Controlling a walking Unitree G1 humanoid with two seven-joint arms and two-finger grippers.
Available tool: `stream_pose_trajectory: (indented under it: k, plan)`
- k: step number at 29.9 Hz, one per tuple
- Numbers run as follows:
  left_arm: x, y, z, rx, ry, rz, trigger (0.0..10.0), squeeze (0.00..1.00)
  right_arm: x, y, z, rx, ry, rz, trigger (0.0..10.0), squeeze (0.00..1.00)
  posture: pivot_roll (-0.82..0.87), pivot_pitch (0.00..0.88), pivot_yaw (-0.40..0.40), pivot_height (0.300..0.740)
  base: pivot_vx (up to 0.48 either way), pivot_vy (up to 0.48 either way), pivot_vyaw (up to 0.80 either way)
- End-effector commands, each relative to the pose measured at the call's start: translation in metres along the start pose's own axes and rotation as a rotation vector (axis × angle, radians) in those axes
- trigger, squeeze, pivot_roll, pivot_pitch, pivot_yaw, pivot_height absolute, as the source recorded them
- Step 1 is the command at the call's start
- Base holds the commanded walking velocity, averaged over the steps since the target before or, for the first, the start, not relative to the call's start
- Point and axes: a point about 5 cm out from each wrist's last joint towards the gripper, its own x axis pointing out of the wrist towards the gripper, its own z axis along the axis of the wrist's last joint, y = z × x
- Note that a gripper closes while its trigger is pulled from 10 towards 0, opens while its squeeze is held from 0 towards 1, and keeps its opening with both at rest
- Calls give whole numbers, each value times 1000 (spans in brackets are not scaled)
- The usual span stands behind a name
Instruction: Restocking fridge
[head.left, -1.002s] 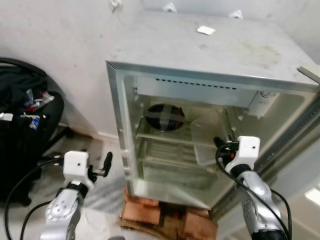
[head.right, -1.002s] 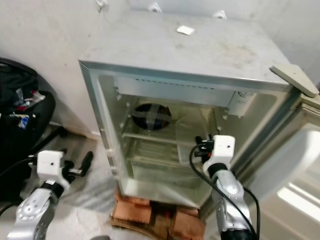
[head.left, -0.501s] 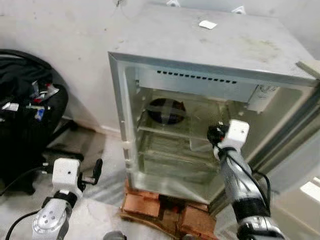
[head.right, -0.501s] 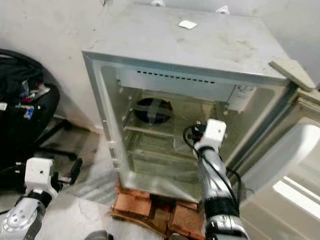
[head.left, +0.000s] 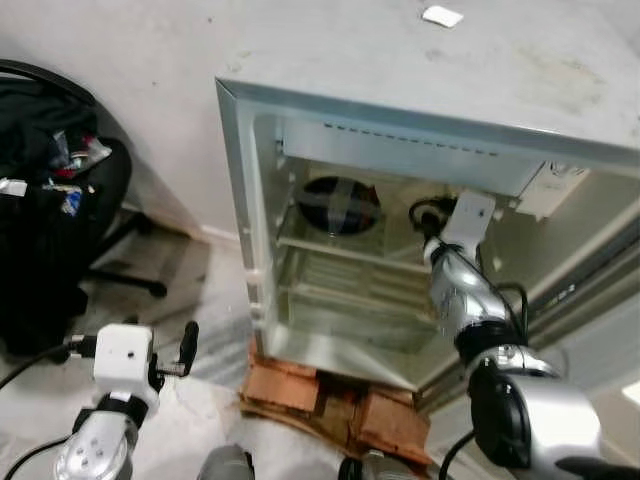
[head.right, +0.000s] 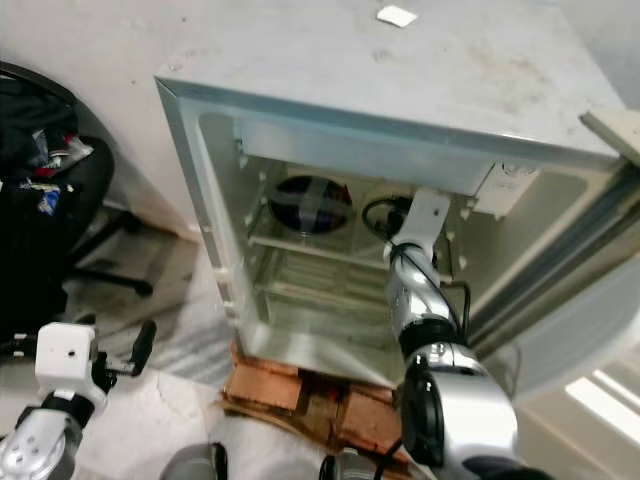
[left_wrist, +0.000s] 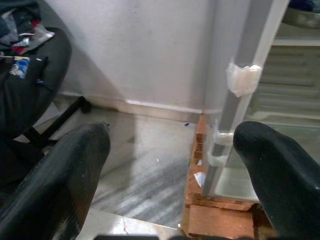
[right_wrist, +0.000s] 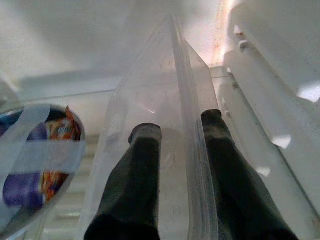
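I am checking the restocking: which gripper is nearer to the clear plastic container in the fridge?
Right. The right gripper is inside the fridge, its fingers astride the wall of the clear plastic container. The left gripper is low outside the fridge, over the floor.

Bowl in fridge, left of clear box; fridge on bricks.

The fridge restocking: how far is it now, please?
Done: the fridge stands open, and a taped bowl already sits on its upper shelf. In hand: the right gripper is inside, its jaws pinching the wall of a clear plastic container. Left: letting go and closing up. The left gripper hangs open beside the fridge.
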Motion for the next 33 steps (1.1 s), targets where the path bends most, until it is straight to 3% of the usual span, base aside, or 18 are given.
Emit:
stream_pose_trajectory:
  k: [1,2,8,14,21,33]
  plan:
    - [-4,-2,3,10,2,3,10000,0,2,-1,3,18,-7,-11,10000,694,249,219,-87,740,0,0,0]
    - [-4,-2,4,7,3,9,10000,0,2,0,6,12,-14,-8,10000,1000,251,220,-88,740,0,0,0]
    - [-2,3,3,12,3,32,10000,0,5,9,15,-70,-45,38,10000,1000,257,213,-90,740,0,0,0]
    - [-1,-1,7,14,1,28,10000,0,5,8,14,-121,-55,42,10000,1000,256,206,-94,740,0,0,0]
    - [1,-2,5,11,6,29,10000,0,5,-2,19,-250,-112,16,10000,1000,247,190,-97,740,0,0,0]
    - [6,-2,-3,15,22,23,10000,0,5,-24,39,-275,-244,-15,10000,1000,226,138,-96,740,0,0,0]
